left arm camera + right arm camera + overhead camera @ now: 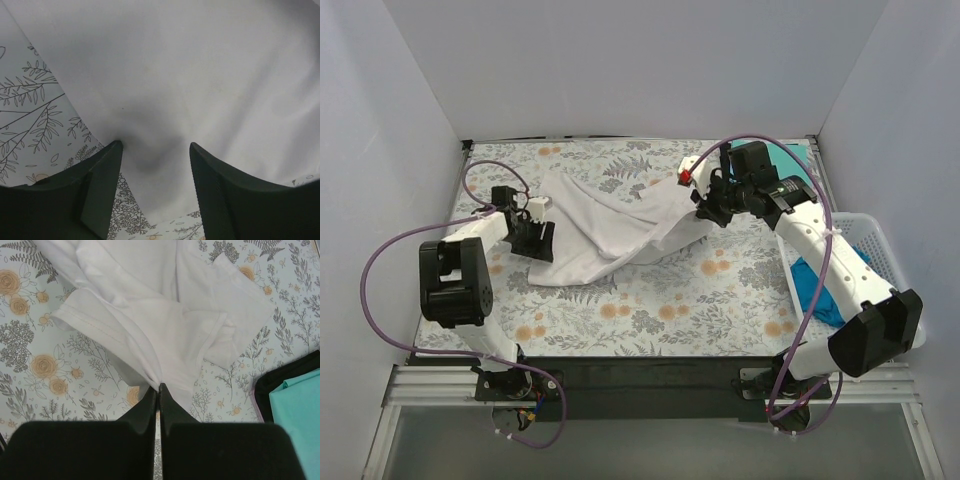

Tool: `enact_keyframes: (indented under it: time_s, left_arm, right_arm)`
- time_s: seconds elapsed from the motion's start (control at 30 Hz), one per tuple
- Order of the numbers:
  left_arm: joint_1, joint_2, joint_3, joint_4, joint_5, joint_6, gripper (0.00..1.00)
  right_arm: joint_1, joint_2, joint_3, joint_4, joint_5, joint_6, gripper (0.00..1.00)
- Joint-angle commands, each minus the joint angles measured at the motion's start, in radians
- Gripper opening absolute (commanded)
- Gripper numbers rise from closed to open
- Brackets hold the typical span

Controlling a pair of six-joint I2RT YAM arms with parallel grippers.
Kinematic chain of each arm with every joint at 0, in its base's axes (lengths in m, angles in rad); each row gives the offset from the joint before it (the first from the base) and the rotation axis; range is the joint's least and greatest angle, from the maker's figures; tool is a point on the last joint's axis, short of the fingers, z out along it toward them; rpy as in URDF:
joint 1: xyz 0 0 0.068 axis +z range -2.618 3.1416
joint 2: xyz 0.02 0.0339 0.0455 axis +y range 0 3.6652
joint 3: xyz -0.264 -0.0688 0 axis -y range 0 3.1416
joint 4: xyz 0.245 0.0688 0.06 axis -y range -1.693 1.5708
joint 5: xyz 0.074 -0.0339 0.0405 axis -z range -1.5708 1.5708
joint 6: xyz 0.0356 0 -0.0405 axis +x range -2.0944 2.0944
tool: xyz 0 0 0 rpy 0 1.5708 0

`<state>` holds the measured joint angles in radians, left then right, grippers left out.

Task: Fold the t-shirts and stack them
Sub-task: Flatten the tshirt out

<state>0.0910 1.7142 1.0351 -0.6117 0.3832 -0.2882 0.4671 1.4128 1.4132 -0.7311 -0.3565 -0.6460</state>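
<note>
A white t-shirt [620,220] lies crumpled across the middle of the bench [650,310], which is covered with a floral cloth of grey leaves and orange blossoms. The garment runs from the left arm's side to the right arm's side, with loose folds and a raised ridge between them.

The left end effector [538,245] sits at the shirt's left edge. In its wrist view, the left end effector [155,150] is released. Its two dark fingers [107,170] stand well apart with a sag of the white t-shirt [190,75] bulging between them (the cloth fills nearly the whole view).

The right end effector [705,212] is at the shirt's right end. In its wrist view, the right end effector [159,389] is clenched on the white t-shirt [165,325]. The fingertips are pressed together on a gathered pinch of fabric. A hemmed edge and a sleeve spread out beyond the pinch.

A teal t-shirt [795,153] lies at the far right corner of the bench. In the right wrist view the teal t-shirt [300,410] rests on something dark-rimmed, though what that is I cannot tell.

A bright blue t-shirt [807,288] lies in the white lattice basket [880,235] at the bench's right side, partly hidden by the right arm.
</note>
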Motion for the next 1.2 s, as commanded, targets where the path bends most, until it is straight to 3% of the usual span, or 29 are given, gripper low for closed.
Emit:
enact_keyframes:
  time_s: [0.0, 0.07, 0.1, 0.17, 0.27, 0.4, 0.67, 0.8, 0.9, 1.17]
  left_arm:
    - [-0.031, 0.040, 0.000, 0.078, -0.124, -0.055, 0.53]
    - [-0.034, 0.054, 0.003, 0.073, -0.125, -0.058, 0.38]
    - [-0.036, 0.053, 0.005, 0.050, -0.118, -0.052, 0.13]
    - [-0.027, 0.009, 0.017, 0.014, -0.058, -0.045, 0.00]
    - [0.006, -0.122, 0.072, -0.123, 0.074, -0.002, 0.00]
    - [0.013, -0.196, 0.185, -0.220, 0.080, -0.011, 0.00]
    - [0.015, 0.275, 0.544, -0.244, 0.017, -0.153, 0.01]
    - [0.019, 0.383, 0.651, -0.208, 0.005, -0.203, 0.24]
    - [0.024, 0.358, 0.642, -0.181, 0.005, -0.191, 0.31]
    - [0.064, -0.015, 0.292, -0.062, 0.091, -0.063, 0.35]
  right_arm:
    - [-0.007, -0.040, -0.013, 0.015, -0.032, -0.004, 0.01]
    - [-0.007, -0.083, -0.046, 0.013, -0.032, -0.023, 0.01]
    - [-0.007, -0.101, -0.080, 0.007, -0.032, -0.043, 0.01]
    - [-0.007, -0.171, -0.117, 0.001, -0.030, -0.072, 0.01]
    - [-0.007, -0.277, -0.171, -0.016, -0.012, -0.129, 0.01]
    - [-0.007, -0.347, -0.214, 0.007, 0.039, -0.161, 0.01]
    - [-0.013, -0.094, -0.241, 0.159, 0.140, -0.164, 0.01]
    - [-0.013, 0.008, -0.209, 0.174, 0.165, -0.135, 0.01]
    - [-0.015, 0.051, -0.212, 0.180, 0.188, -0.106, 0.01]
    - [-0.016, 0.089, -0.235, 0.177, 0.191, -0.044, 0.01]
